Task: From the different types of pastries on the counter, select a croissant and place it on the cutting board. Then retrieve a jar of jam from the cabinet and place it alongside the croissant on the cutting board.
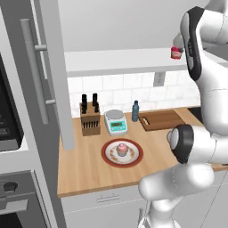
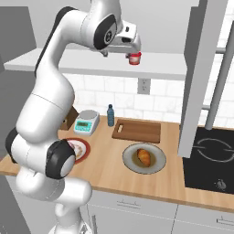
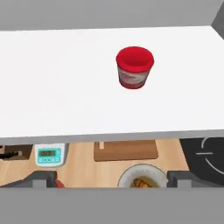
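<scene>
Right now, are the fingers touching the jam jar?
Apart. In the hand view the jar of jam stands alone on the white cabinet shelf, bare shelf all around it, while the fingers sit far below it in frame.

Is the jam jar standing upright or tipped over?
Upright. The jar of jam stands on its base on the cabinet shelf, red lid facing up.

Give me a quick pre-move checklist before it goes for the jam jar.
1. Cabinet door swung open: ok.
2. Jar of jam upright on the white shelf: ok.
3. End effector clear of the jar, not gripping it: ok.
4. Jaws open wide enough for the jar: cannot tell.
5. Cutting board bare and ready: ok.
6. Croissant on the board: not ok, it sits on its grey plate.
</scene>
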You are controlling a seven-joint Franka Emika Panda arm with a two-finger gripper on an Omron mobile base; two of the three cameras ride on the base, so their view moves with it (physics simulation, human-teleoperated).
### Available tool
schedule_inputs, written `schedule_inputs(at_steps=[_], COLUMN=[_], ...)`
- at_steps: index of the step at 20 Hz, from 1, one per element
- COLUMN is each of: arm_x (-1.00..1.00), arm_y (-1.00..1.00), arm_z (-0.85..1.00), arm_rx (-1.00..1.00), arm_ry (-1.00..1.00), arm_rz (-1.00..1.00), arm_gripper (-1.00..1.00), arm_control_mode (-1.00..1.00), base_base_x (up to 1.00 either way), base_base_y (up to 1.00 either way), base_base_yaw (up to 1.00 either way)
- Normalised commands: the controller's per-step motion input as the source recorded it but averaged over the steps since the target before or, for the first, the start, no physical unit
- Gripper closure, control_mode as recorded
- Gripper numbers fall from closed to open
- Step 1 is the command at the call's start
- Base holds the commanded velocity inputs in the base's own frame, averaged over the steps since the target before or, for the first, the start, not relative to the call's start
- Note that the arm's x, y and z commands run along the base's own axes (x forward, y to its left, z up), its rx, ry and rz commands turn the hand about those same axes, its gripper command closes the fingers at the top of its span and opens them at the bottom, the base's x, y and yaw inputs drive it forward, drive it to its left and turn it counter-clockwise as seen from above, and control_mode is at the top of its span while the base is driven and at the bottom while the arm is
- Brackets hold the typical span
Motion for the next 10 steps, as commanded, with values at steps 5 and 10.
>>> schedule_inputs(at_steps=[5, 10], arm_x=[0.17, 0.81], arm_y=[0.0, -0.18], arm_z=[-0.4, 0.04], arm_rx=[-0.08, 0.01], arm_ry=[0.17, 0.0], arm_rz=[-0.01, -0.09], arm_gripper=[-1.0, -1.0], arm_control_mode=[-1.0, -1.0], base_base_x=[0.0, 0.0], base_base_y=[0.0, 0.0], base_base_yaw=[0.0, 0.0])
